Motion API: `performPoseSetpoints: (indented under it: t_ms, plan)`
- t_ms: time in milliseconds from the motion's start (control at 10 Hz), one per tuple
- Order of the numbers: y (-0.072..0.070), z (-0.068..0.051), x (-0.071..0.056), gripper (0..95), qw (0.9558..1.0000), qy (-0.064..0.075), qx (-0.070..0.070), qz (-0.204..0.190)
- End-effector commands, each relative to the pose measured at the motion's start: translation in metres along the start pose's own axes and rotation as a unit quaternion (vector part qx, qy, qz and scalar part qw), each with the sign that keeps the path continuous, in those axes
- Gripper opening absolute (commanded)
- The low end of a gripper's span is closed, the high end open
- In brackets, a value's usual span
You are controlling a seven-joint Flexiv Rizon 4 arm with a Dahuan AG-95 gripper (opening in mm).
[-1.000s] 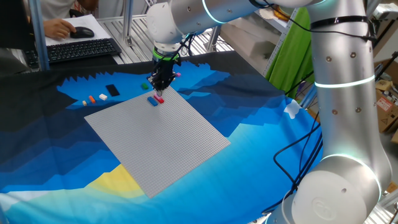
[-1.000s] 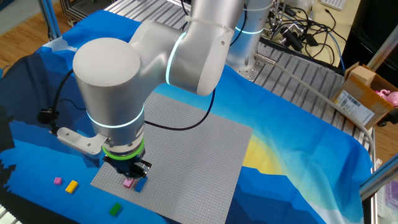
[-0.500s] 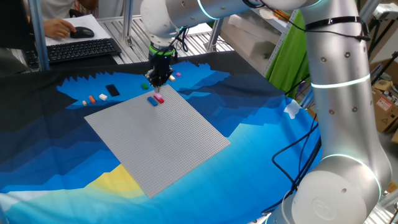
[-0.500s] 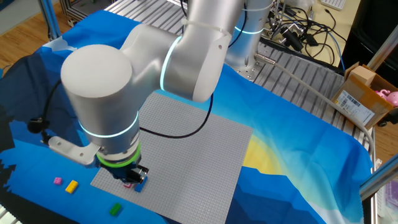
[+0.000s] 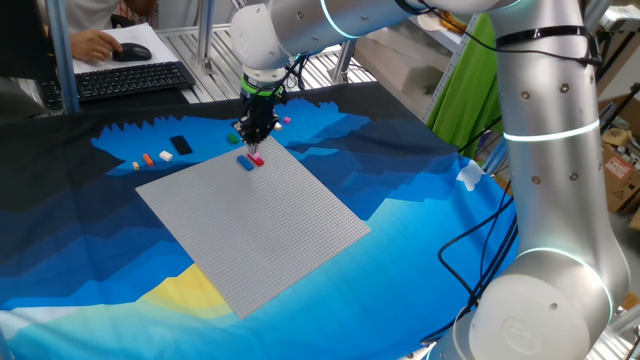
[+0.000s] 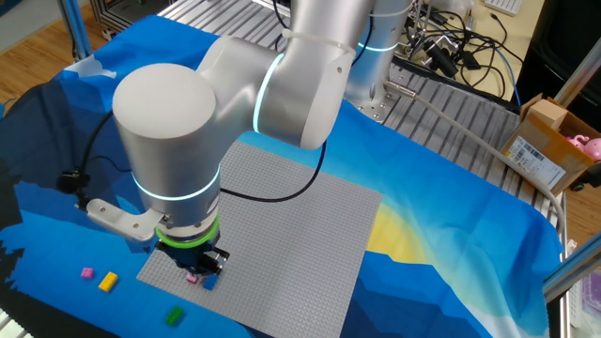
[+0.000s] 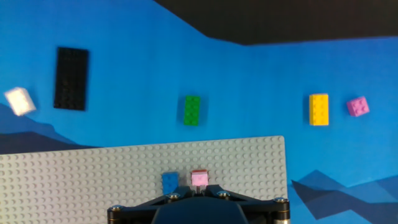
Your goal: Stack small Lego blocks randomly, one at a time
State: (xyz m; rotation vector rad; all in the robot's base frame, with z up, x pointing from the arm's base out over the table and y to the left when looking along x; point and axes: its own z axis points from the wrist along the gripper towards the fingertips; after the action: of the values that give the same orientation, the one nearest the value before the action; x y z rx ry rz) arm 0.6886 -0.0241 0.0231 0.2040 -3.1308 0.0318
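The arm fills the upper right of one fixed view, reaching down to the far corner of the grey baseplate at centre frame. The baseplate lies on a blue cloth.

The gripper hangs just above a pink block, which sits on top of a red one beside a blue block on the plate's studs near its edge, at the bottom centre of the hand view. The jaws stand closed and empty.

Loose on the cloth beyond the plate: a black plate upper left, a white block at the left edge, a green block mid-frame, and a yellow block and second pink block at right.

These blocks look light, rigid and smooth. They would likely skid if nudged, so pinch across the flat long sides, squarely.
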Motion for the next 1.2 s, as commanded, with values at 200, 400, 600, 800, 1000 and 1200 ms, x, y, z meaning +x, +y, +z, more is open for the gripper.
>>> performPoseSetpoints:
  t_ms: [200, 400, 600, 800, 1000, 1200]
  plan:
    - [-0.002, -0.005, 0.002, 0.0, 1.0000, 0.002, 0.004, -0.008]
    - [-0.003, -0.008, 0.001, 38.0, 0.9999, -0.002, 0.010, 0.008]
    - [-0.004, -0.010, -0.004, 38.0, 0.9999, -0.005, 0.009, 0.012]
    - [-0.006, -0.015, -0.014, 38.0, 0.9999, -0.005, 0.004, 0.012]
    - [-0.004, -0.014, -0.023, 38.0, 0.9999, -0.007, 0.002, 0.016]
    - [-0.003, -0.014, -0.031, 38.0, 0.9998, -0.007, 0.002, 0.018]
